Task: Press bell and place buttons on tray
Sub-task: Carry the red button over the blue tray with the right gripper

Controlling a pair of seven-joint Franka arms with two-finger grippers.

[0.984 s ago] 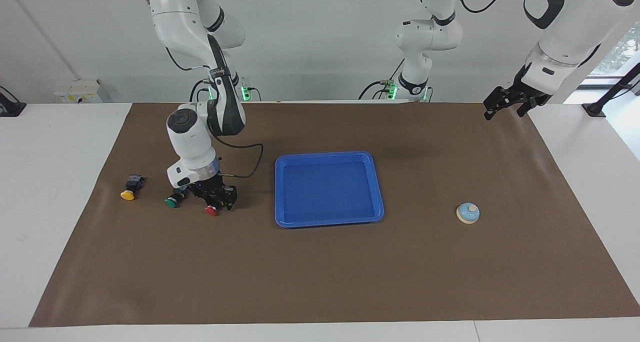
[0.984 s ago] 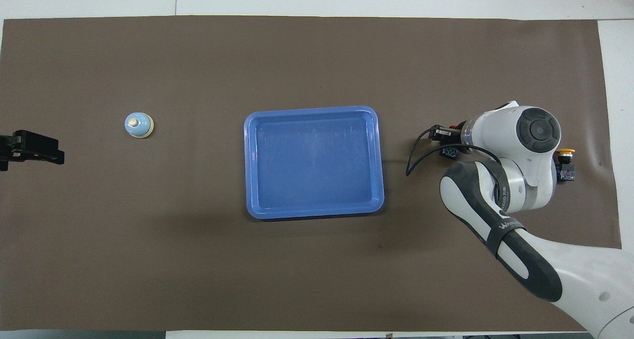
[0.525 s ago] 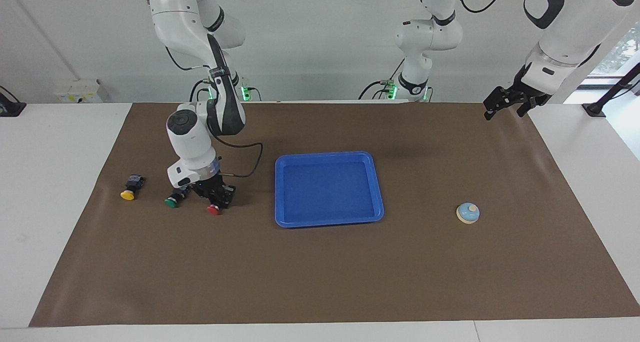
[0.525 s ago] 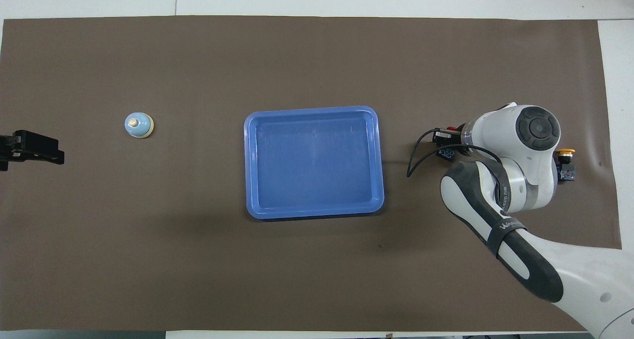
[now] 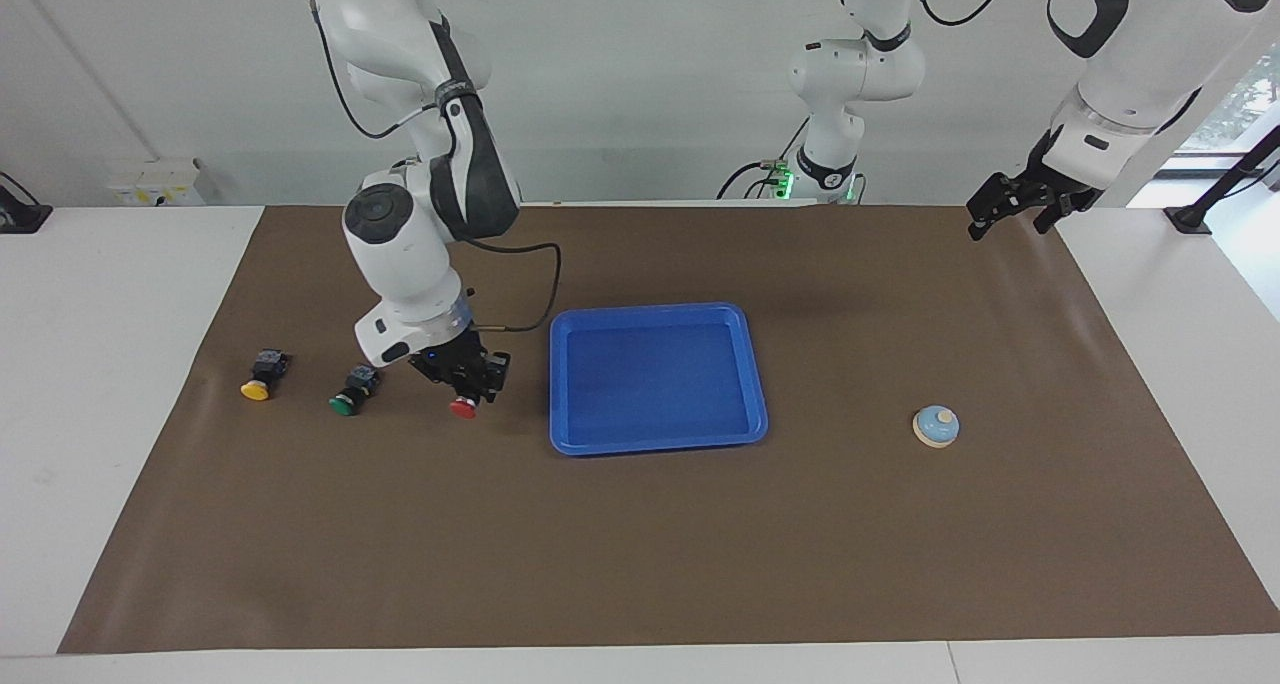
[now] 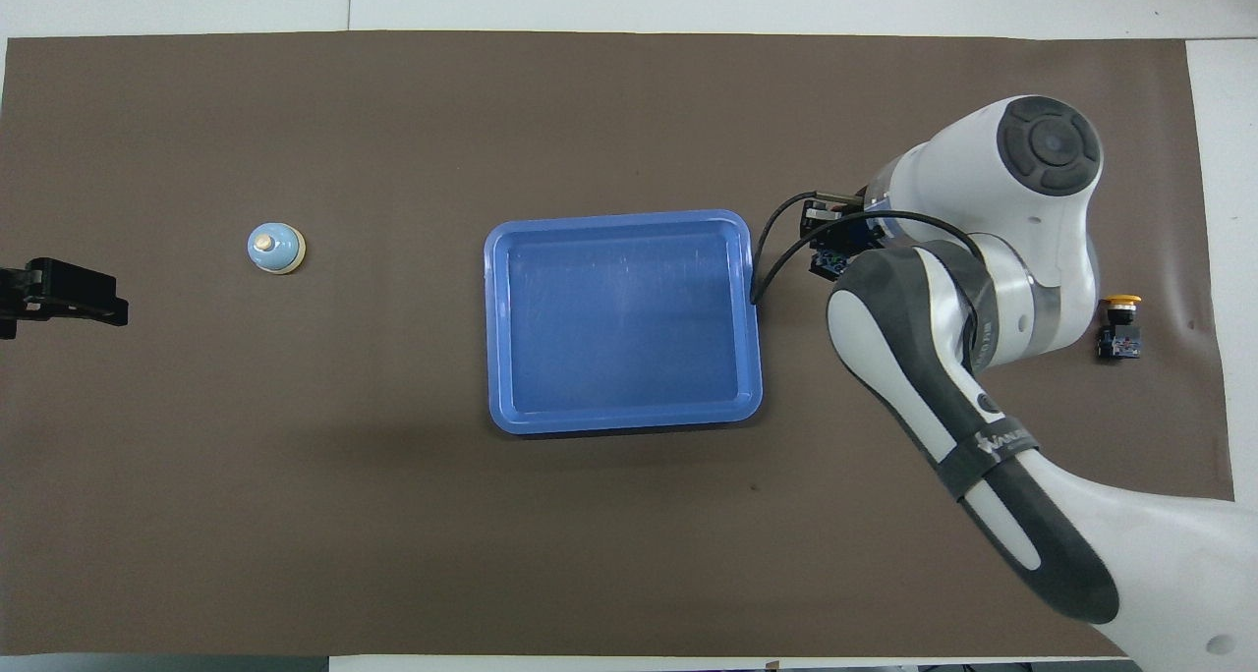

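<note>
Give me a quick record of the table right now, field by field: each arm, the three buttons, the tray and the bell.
right gripper: shut on the red button, lifted off the mat between the green button and the tray
left gripper: waiting in the air at the left arm's end of the table
green button: on the mat, beside the yellow button
yellow button: on the mat, toward the right arm's end
tray: mid-table, nothing in it
bell: on the mat, toward the left arm's end, untouched
</note>
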